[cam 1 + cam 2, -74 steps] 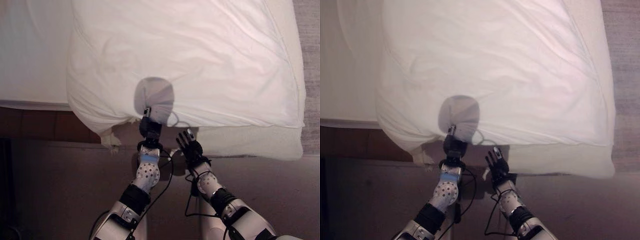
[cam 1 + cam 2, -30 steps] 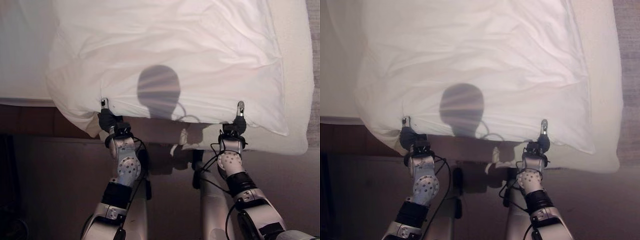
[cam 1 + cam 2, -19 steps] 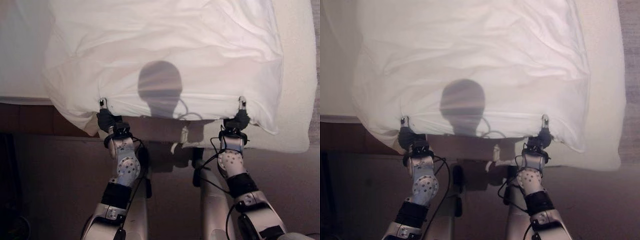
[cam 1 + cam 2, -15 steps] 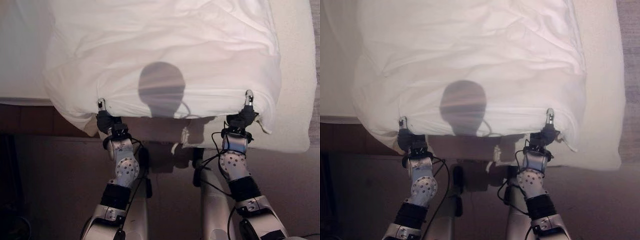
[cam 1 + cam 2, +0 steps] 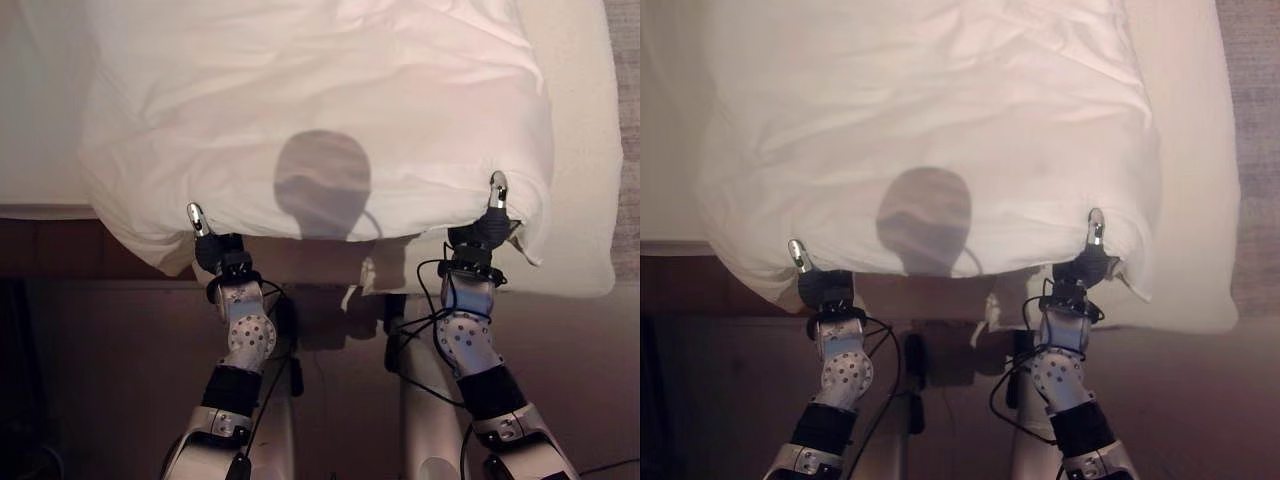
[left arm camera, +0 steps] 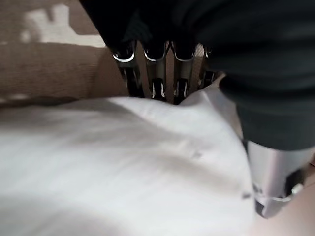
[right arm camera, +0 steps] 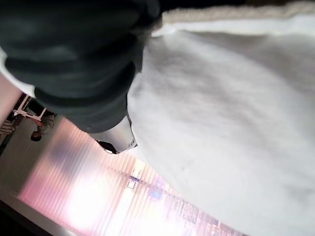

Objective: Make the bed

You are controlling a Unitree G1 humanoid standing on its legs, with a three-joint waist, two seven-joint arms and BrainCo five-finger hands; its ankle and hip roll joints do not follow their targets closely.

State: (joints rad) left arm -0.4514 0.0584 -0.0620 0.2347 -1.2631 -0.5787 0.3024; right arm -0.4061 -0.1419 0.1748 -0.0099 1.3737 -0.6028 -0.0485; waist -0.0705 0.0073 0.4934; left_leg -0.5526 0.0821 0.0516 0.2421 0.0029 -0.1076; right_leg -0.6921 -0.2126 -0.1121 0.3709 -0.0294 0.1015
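A white duvet (image 5: pixel 320 100) covers most of the bed, and its near edge hangs over the bed's side. My left hand (image 5: pixel 214 250) is open at that edge towards its left end, thumb above the cloth. In the left wrist view the fingers (image 6: pixel 157 73) lie under the duvet (image 6: pixel 123 167) with the thumb spread away. My right hand (image 5: pixel 480 232) holds the same edge close to the duvet's right corner, thumb up over the cloth. The right wrist view shows the duvet (image 7: pixel 231 128) against that hand.
A cream sheet on the mattress (image 5: pixel 585 150) shows past the duvet on the right and also on the left (image 5: pixel 35 120). The dark wooden bed frame (image 5: pixel 80 255) runs below the mattress edge. Dark floor lies under my arms.
My hands have spread apart from the middle of the near edge and each has taken hold of the duvet, though the left is now open. Since then the held edge has moved a little further onto the bed.
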